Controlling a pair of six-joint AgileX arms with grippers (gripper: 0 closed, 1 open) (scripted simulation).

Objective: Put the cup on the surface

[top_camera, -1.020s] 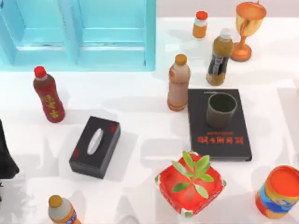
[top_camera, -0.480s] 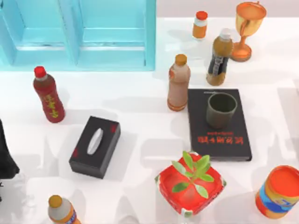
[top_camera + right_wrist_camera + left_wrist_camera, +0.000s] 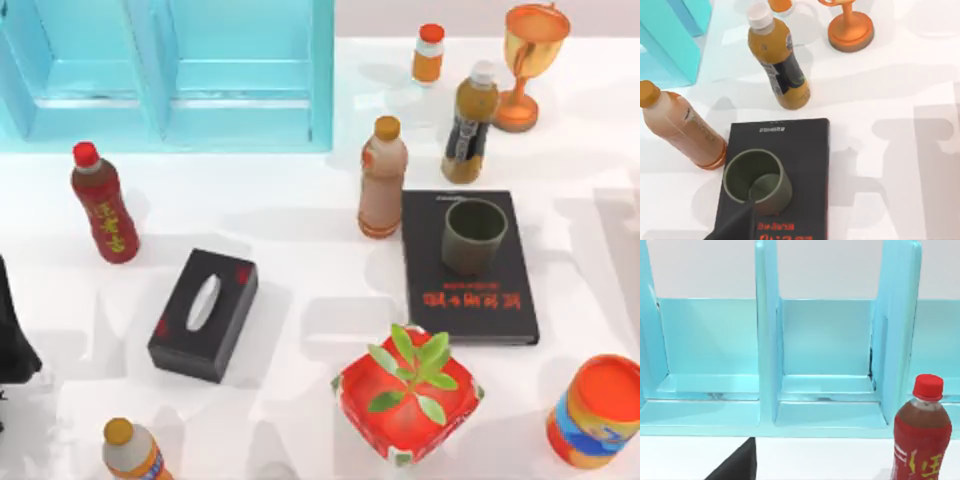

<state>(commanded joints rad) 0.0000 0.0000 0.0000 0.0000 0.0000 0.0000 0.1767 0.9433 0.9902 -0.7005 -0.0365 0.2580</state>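
I am eyeing the cup point(image 3: 474, 236) standing on the book point(image 3: 468, 290); probably light, rigid, slick, best pinched at the rim; finger state, I cannot tell.

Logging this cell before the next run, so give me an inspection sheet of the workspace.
Surface: glossy white tabletop, faint grey reflections, crowded.
Job's things: olive-grey cup stands upright on the black book, not on the tabletop.
Clutter: red-capped bottle, black tissue box, potted plant, orange can, goblet, tan bottle, dark-label bottle, small orange bottle, another bottle at the front edge.
Grippers: left arm dark at the table's left edge; a dark finger of the right pincer sits well away from the cup.
Cables: nothing seen.
Surroundings: turquoise shelf unit at the back left.
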